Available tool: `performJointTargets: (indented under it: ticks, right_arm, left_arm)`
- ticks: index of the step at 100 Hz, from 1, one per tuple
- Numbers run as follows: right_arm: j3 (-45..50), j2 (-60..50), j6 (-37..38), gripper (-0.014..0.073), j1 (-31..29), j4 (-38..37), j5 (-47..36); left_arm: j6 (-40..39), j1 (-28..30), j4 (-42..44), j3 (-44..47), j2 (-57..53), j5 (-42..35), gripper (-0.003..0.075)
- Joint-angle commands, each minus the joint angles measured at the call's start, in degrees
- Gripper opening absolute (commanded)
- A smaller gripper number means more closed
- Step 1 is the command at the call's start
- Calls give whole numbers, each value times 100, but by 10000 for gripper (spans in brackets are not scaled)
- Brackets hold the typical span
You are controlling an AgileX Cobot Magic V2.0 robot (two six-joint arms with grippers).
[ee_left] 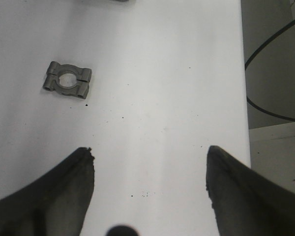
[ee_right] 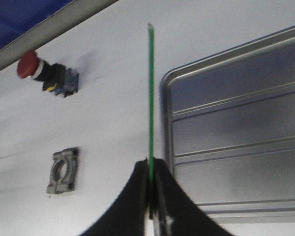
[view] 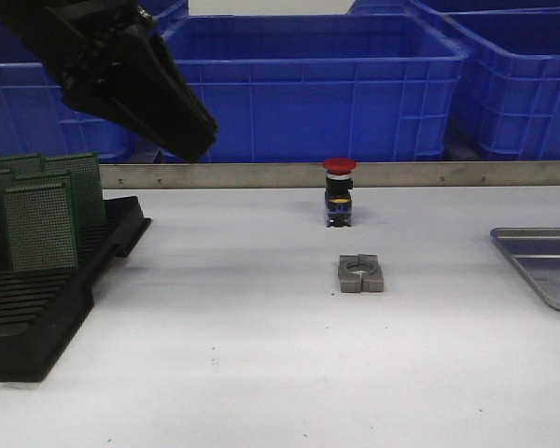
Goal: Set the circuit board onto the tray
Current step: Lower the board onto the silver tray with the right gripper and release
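Right gripper (ee_right: 150, 196) was clamped on a green circuit board (ee_right: 150, 93), seen edge-on in the right wrist view, so only the thin edge showed. Board stuck straight out from between the closed fingers. It was held above the white counter (view: 261, 355), lined up just beside the near rim of the tray (ee_right: 236, 132), not on it. Couldn't tell the height above the counter. The right gripper itself was out of the front view.

Tray was grey metal with a raised rim and ribbed bottom, sitting at the right edge of the counter in the front view (view: 546, 266), partly cut off by the frame. Nothing visible in the part of it that showed.

Left gripper (ee_left: 150, 172) was open, fingers wide apart, nothing between them, only bare counter below. In the front view it hung high at upper left (view: 182, 121), above the rack side.

Black slotted rack (view: 47, 308) sat at the left of the counter with several more green perforated boards (view: 42, 224) standing upright in its slots.

Mid-counter: a small grey metal clamp block (view: 360, 273) with a round bore, lying flat. Behind it, well apart, a red mushroom push-button switch (view: 339, 191) stood upright near the metal rail (view: 448, 174) at the back edge. Blue plastic bins (view: 317, 84) were lined up behind the rail.
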Motion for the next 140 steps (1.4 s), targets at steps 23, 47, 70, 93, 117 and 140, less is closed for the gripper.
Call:
performJointTargets:
  ticks: [23, 47, 70, 93, 117, 140]
  right_arm:
    - [-534, 521, -23, -60, -51, 541, -177]
    - [-844, 1001, -18, 28, -51, 557, -176]
    - [-844, 1091, -18, 496, -51, 557, -332]
    - [-844, 1073, -24, 590, -51, 444, -279]
    - [-844, 850, -24, 590, -51, -336, -107]
    - [-844, 632, -24, 590, -51, -498, -111]
  left_arm:
    - [-68, 11, -334, -179, -276, 74, 463]
    - [-68, 11, -334, -179, -276, 74, 463]
    - [-68, 11, -334, -179, -276, 74, 463]
    - [-71, 11, -334, -179, -276, 74, 463]
    - [-311, 11, -85, -179, -569, -326, 462]
    - [-849, 11, 1422, -179, -1338, -863, 462]
